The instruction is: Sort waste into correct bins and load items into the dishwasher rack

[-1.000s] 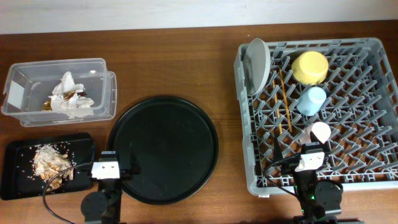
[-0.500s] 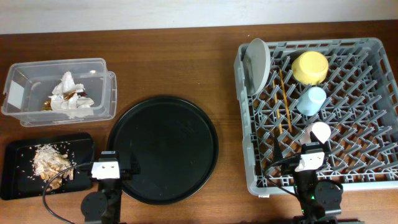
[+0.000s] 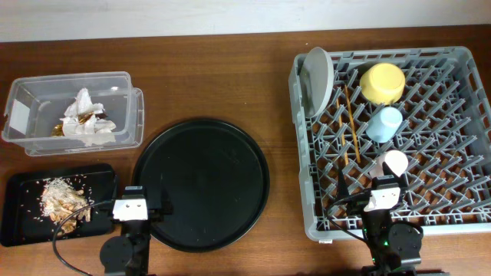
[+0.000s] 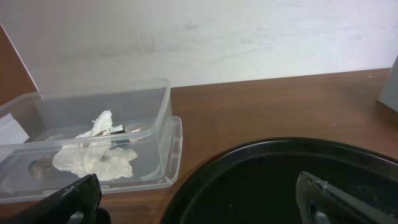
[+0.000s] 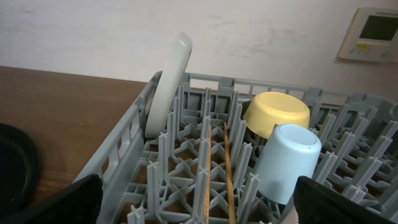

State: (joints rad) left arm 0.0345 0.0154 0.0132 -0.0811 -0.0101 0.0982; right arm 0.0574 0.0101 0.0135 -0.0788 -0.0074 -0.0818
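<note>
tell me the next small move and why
Probably none; leave both arms parked: napkins sit in the clear tub, scraps in the black tray, and plate, yellow bowl, pink cup, blue cup and chopsticks are in the rack. The left gripper and right gripper are open, empty.

Ahead of my black right fingers, I'm seeing the grey lattice rack showing a yellow bowl, a light-blue cup and a grey-white plate. Ahead of my left fingers, white napkins are showing through the clear tub, beside a black round tray on the brown wood-grain table.
</note>
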